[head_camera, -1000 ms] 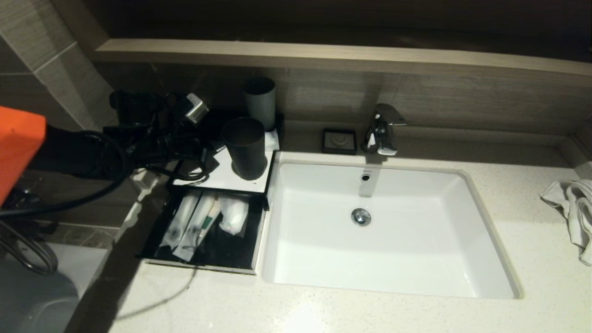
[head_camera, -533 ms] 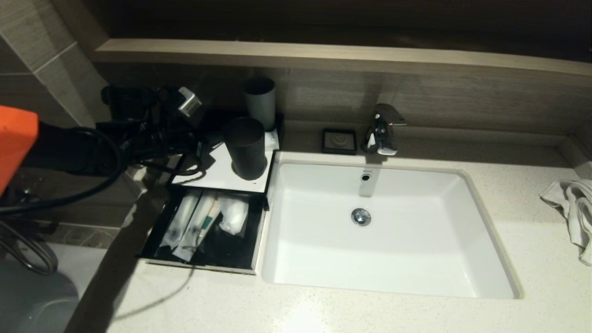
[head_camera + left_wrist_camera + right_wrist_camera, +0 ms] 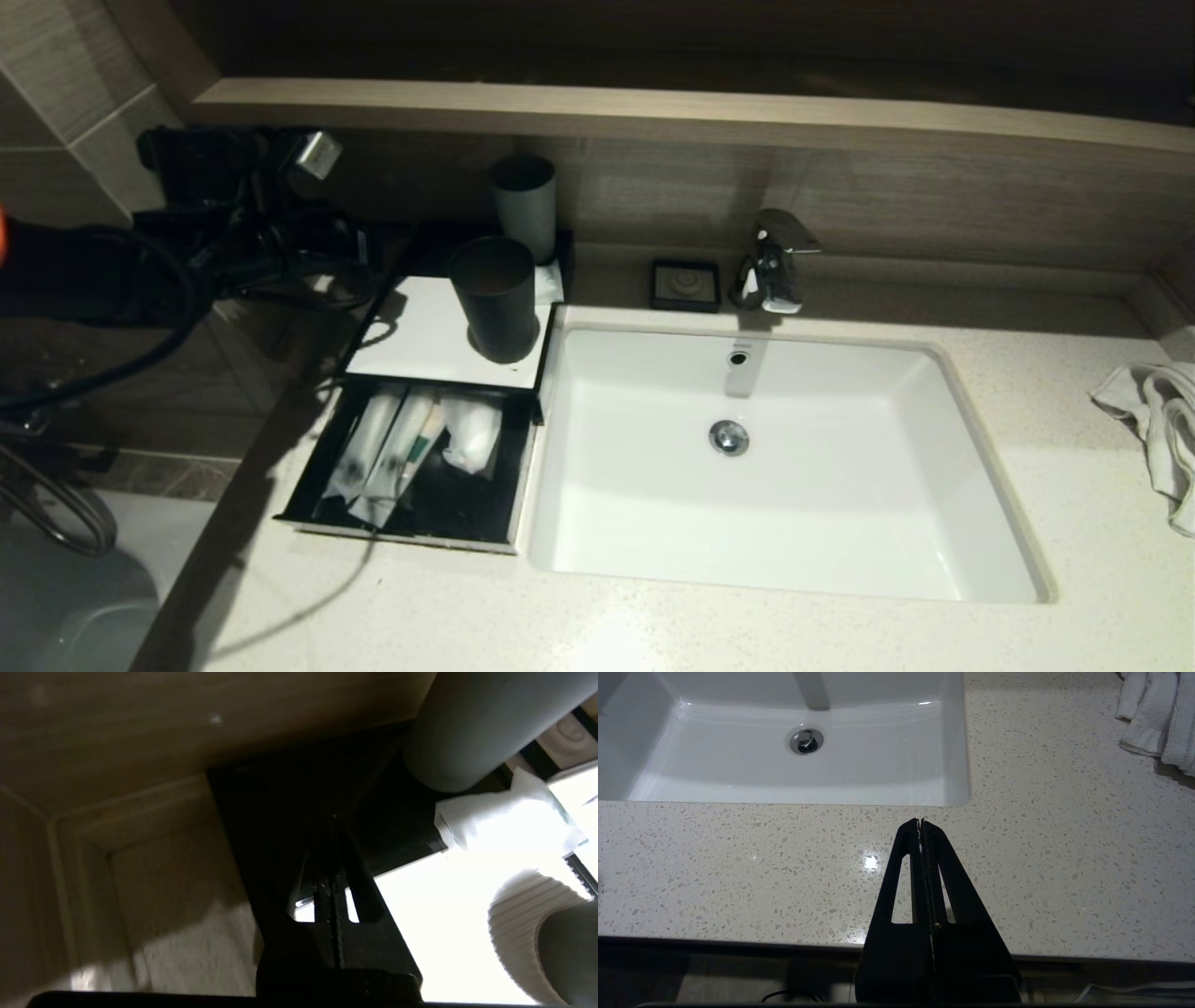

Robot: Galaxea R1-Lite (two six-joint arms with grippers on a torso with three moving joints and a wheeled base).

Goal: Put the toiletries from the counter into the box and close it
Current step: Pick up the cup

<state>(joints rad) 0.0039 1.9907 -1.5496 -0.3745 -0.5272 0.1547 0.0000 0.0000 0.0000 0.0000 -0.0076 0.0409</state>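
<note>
The black box (image 3: pixel 425 336) with a white top stands left of the sink on the counter (image 3: pixel 747 625). Its drawer (image 3: pixel 308 511) is slid out toward me. In it lie the toiletries: a long packet (image 3: pixel 366 446), a green-labelled one (image 3: pixel 411 450) and a small squarish one (image 3: pixel 472 433). My left gripper (image 3: pixel 366 250) (image 3: pixel 332 822) hovers shut and empty by the box's back left corner. My right gripper (image 3: pixel 920 822) is shut and empty over the counter's front edge, out of the head view.
A dark cup (image 3: pixel 495 297) stands on the box's top and a grey cup (image 3: pixel 525 205) behind it. The white sink (image 3: pixel 943 546), tap (image 3: pixel 773 261) and small black dish (image 3: pixel 686 283) lie to the right. A towel (image 3: pixel 1153 420) sits far right.
My left arm has drawn back to the left and upward, off the box's white top toward the wall. The drawer and packets have not moved.
</note>
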